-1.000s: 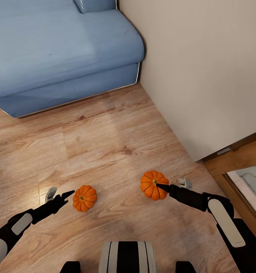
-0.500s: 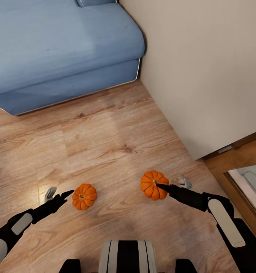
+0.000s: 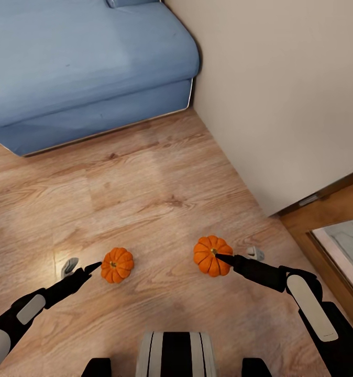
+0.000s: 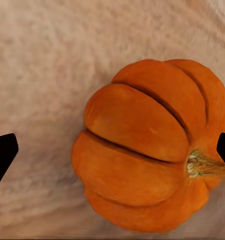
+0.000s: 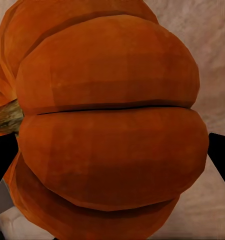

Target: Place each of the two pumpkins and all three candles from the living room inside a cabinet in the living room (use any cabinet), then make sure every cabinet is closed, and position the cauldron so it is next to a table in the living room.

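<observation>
Head view: the left pumpkin [image 3: 117, 265] has slid slightly up-frame since a second ago, sitting at the left gripper's [image 3: 82, 272] tip on the wood floor [image 3: 145, 183]; it's not secured. The right gripper [image 3: 234, 260] holds its pumpkin [image 3: 212, 255] at lower right. A blue sofa [image 3: 82, 68] and wall [image 3: 281, 94] crowd the top.

Left wrist view: jaws spread, pumpkin [image 4: 152, 150] between, untouched.

Right wrist view: jaws flank the pumpkin [image 5: 107, 125]; contact unclear.

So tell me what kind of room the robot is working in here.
Most likely a living room: a blue sofa stands against a plain beige wall on a wood-plank floor, with one decorative pumpkin lying on it and another held in the right gripper.
</observation>
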